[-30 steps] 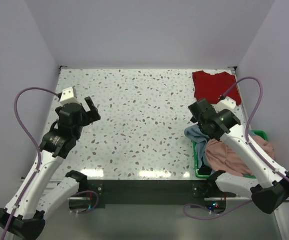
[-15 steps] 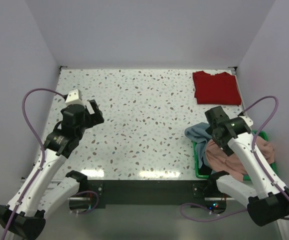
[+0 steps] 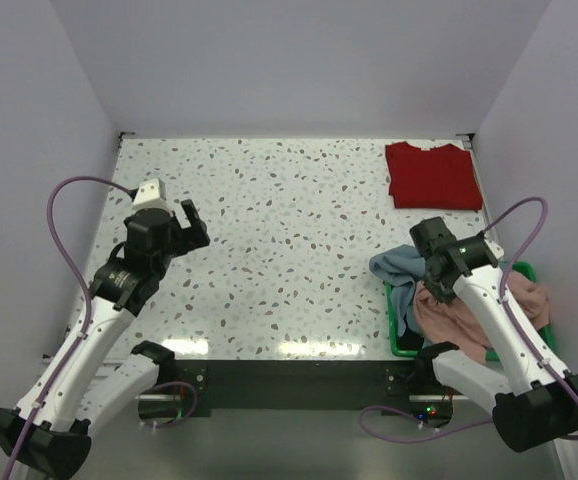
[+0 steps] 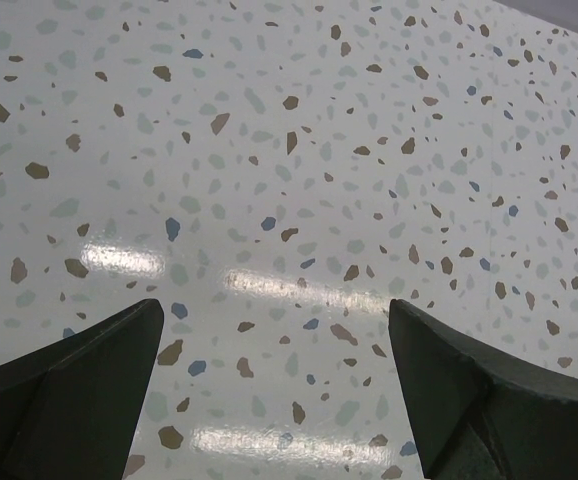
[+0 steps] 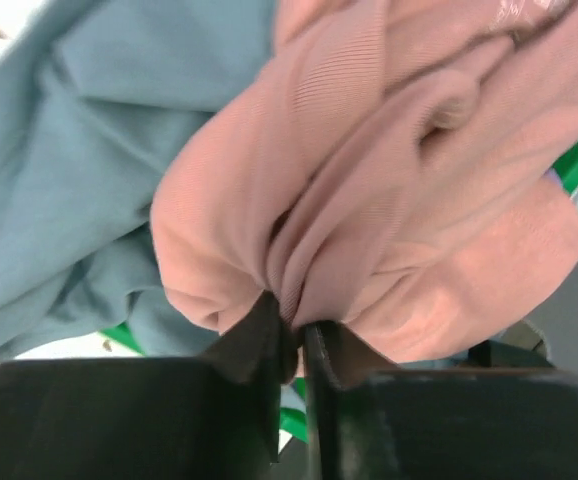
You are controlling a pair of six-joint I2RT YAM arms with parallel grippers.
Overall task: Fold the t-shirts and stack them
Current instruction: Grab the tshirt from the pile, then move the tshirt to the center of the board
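Observation:
A folded deep red t-shirt (image 3: 433, 174) lies flat at the table's far right. A crumpled salmon-pink t-shirt (image 3: 474, 315) fills the green basket (image 3: 397, 345) at the near right, and a light blue-grey t-shirt (image 3: 396, 265) spills over the basket's left rim onto the table. My right gripper (image 3: 431, 291) is down on the pile, shut on a pinched fold of the pink t-shirt (image 5: 369, 210), with the blue-grey t-shirt (image 5: 89, 170) beside it. My left gripper (image 3: 185, 222) hangs open over bare table at the left, nothing between its fingers (image 4: 79, 390).
The speckled tabletop (image 3: 279, 230) stretches between the two arms. White walls close in the back and both sides. The basket sits against the table's near right edge, by the right arm's base.
My right gripper has swung from above the blue-grey shirt down onto the basket pile and shut on the pink t-shirt. The left arm has shifted slightly forward and stays open.

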